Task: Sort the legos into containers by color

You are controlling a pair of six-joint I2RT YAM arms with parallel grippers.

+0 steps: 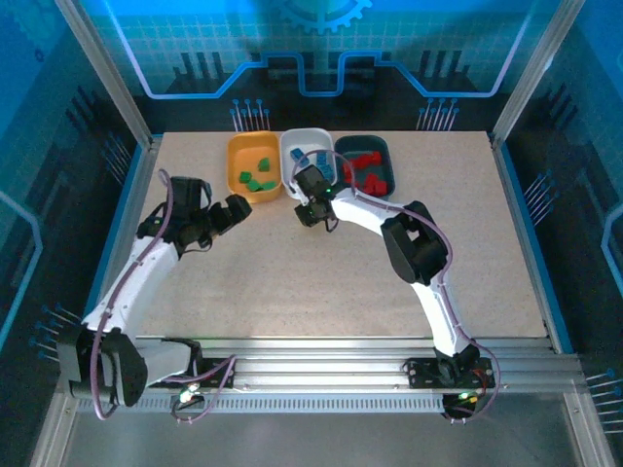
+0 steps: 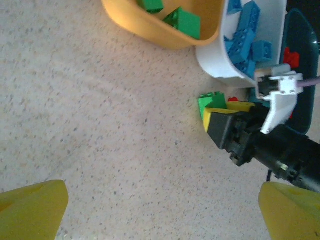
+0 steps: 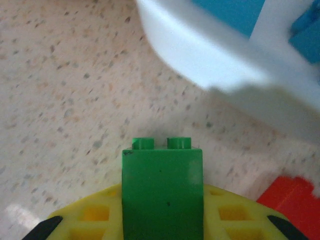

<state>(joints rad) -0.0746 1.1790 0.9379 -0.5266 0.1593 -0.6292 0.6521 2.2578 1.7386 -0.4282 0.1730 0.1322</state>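
Right wrist view: we have the right end effector (image 3: pixel 162 227) clenched on a green lego (image 3: pixel 162 185); the next move should lift it toward ten o'clock, into the orange-yellow tray (image 1: pixel 240 151).

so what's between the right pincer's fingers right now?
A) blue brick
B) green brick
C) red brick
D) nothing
B: in the right wrist view a green brick sits between the yellow fingers of the right pincer, on the table just short of the white tray.
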